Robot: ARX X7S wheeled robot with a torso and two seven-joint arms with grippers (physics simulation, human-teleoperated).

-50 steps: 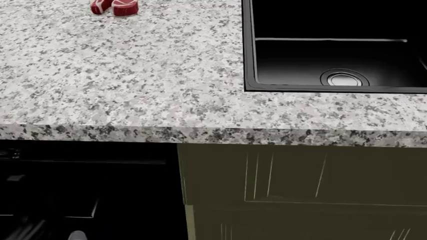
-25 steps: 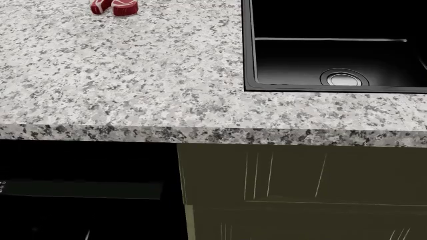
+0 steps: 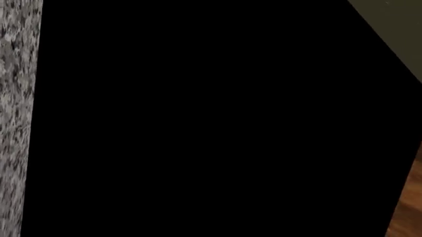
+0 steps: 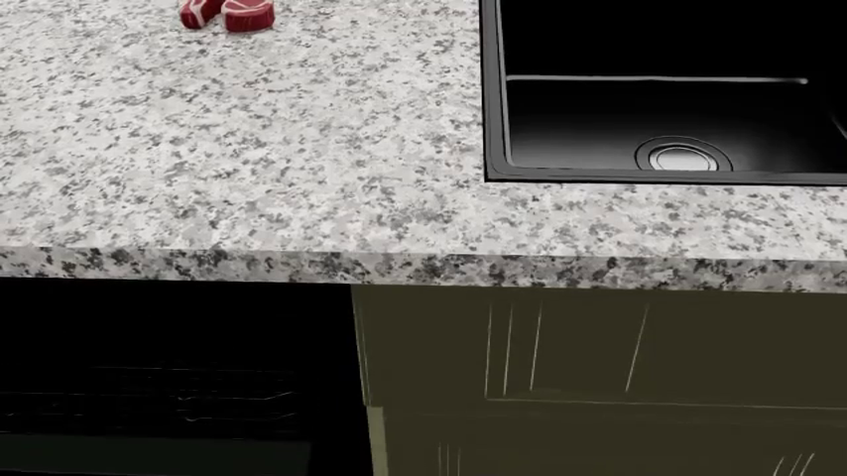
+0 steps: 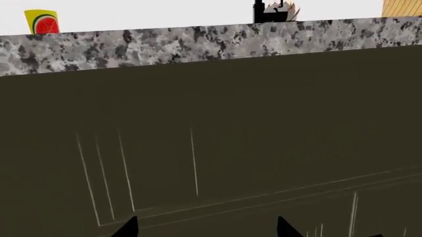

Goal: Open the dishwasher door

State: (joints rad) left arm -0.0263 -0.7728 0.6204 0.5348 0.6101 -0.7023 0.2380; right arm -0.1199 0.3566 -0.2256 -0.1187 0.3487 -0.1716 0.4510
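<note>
The dishwasher door [image 4: 159, 461] sits under the counter at the lower left of the head view. It hangs tilted outward, with its top edge low in the frame. Thin wire racks [image 4: 198, 397] show in the black opening above it. The dishwasher's black [image 3: 211, 123] fills the left wrist view, and my left gripper's fingers cannot be made out against it. My right gripper [image 5: 207, 229] is open and empty. Its two black fingertips [image 5: 128, 228] stand wide apart, facing the olive-green cabinet front [image 5: 231, 138].
A speckled granite countertop [image 4: 265, 149] overhangs the dishwasher and the olive cabinet front [image 4: 596, 377]. A black sink basin [image 4: 662, 99] with a steel drain is set in at the right. Red meat pieces [image 4: 228, 13] lie at the far left. Wood floor [image 3: 408, 212] shows beside the dishwasher.
The dishwasher door's top edge has dropped steadily lower in the head view, swinging outward and uncovering the wire racks inside.
</note>
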